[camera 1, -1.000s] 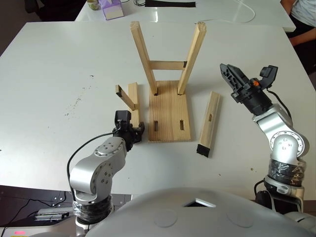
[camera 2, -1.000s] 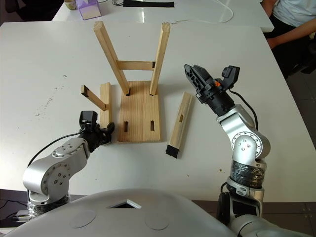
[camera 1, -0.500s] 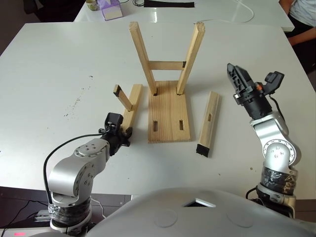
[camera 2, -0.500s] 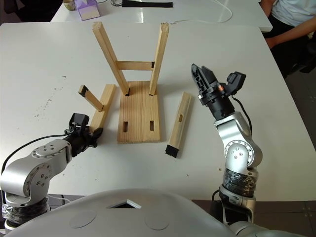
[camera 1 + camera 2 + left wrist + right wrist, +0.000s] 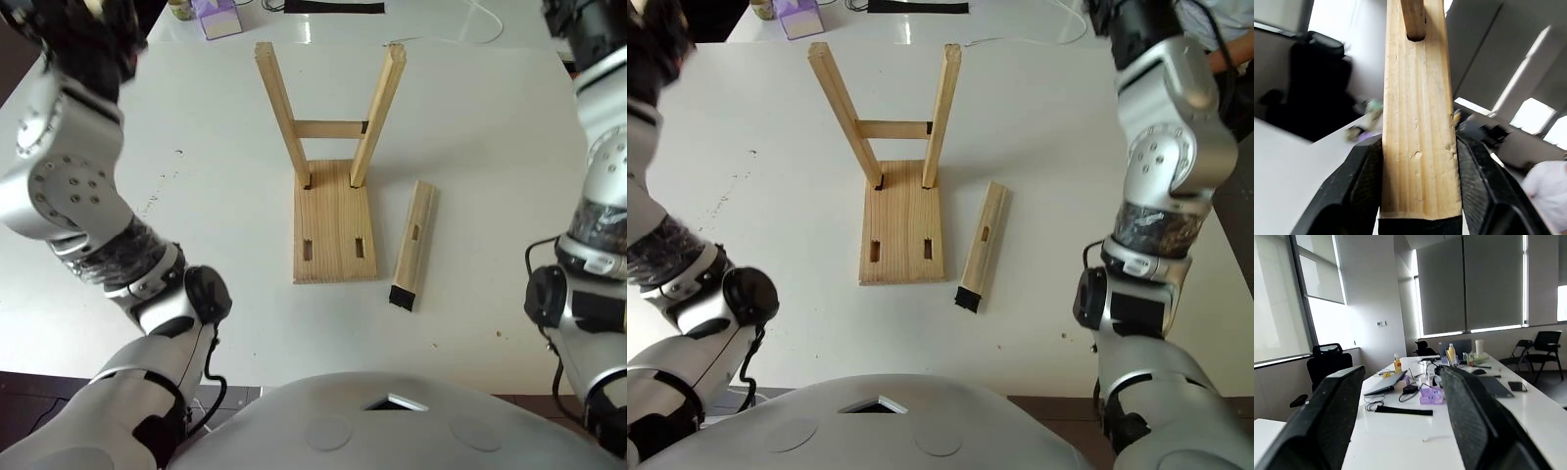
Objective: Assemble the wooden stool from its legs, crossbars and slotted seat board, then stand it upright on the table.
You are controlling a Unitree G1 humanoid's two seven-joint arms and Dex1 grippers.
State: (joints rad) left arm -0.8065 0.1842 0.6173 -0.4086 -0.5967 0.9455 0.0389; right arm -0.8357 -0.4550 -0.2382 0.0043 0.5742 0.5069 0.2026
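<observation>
Two upright legs (image 5: 282, 113), one crossbar (image 5: 328, 128), one loose leg (image 5: 413, 240), one held leg (image 5: 1418, 122).

Left gripper (image 5: 1419, 193) clamping leg (image 5: 1418, 98), right gripper (image 5: 1400, 431) — spread

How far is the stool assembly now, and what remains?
Done: two legs with a crossbar stand in the far slots of the seat board. In hand: the left end effector grips a third leg carrying a second crossbar. Left: fit it and the loose leg into the near slots, then turn the stool upright.

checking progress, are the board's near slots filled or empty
Empty: both near slots are bare holes; the two legs stand farther back.
</observation>
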